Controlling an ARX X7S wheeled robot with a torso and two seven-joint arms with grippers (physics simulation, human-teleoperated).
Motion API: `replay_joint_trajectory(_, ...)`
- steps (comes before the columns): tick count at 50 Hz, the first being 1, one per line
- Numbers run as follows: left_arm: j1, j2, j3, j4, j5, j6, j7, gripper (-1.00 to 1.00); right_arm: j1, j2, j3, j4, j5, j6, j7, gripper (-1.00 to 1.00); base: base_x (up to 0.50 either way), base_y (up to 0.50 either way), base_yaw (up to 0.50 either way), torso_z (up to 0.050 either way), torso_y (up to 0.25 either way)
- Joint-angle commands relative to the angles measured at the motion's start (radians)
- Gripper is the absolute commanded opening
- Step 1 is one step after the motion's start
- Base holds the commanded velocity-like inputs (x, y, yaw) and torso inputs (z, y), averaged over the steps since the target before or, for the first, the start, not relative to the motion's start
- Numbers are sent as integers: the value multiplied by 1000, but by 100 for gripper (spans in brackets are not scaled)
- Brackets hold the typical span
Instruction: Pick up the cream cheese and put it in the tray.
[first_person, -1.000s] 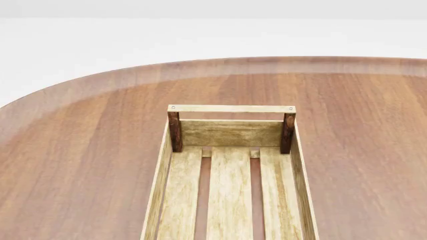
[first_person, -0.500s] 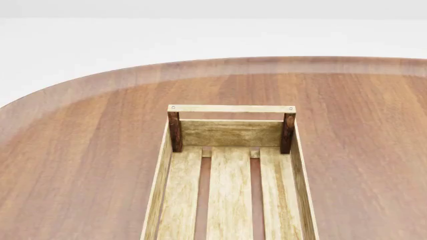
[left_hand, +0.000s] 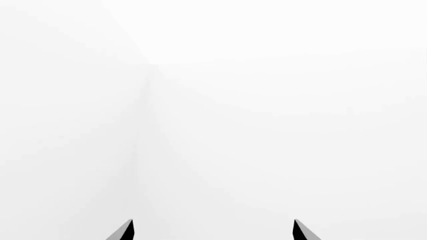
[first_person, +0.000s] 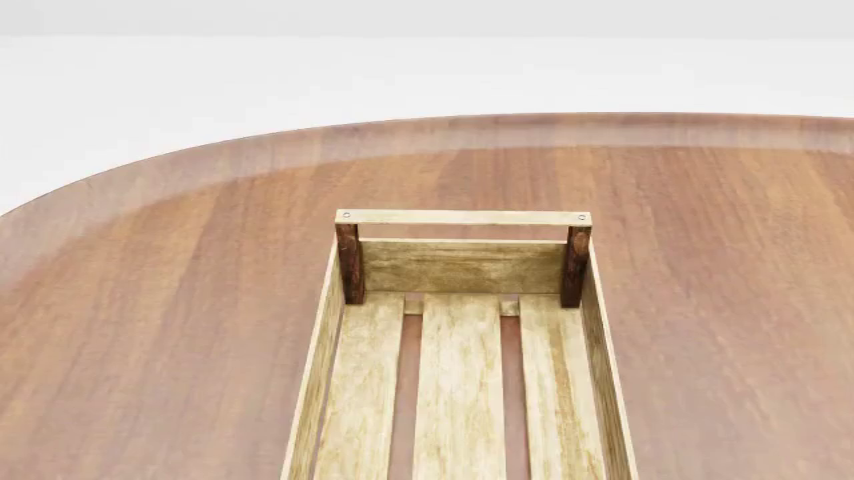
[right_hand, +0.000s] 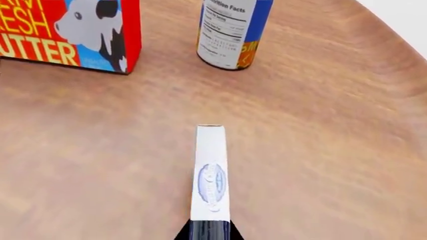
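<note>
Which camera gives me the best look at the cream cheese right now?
The right wrist view. The cream cheese shows there edge-on, running straight out from the right gripper, whose fingertips close around its near end. The head view shows only the tray and table; the left wrist view shows blank white.

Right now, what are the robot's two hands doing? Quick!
Left gripper: open, holding nothing.
Right gripper: shut on the cream cheese, which stands on edge above the table.
</note>
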Motion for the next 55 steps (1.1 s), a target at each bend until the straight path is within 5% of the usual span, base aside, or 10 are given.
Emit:
replay_joint_trajectory(1, -3, -1, 2, -4, 0, 0, -3, 100, 14, -5, 0, 36, 2, -26, -17, -100, 0, 0, 0, 0, 0)
replay_joint_trajectory(23, 0, -6, -2, 5, -4, -6, -12, 100, -174, -6, -7, -409, -7, 14, 76, -100, 0, 0, 0, 0, 0)
replay_joint_trajectory(55, 4, -17, -4, 11, -13, 0, -20, 100, -280, -21, -10, -651, -88, -114, 101, -100, 0, 0, 0, 0, 0)
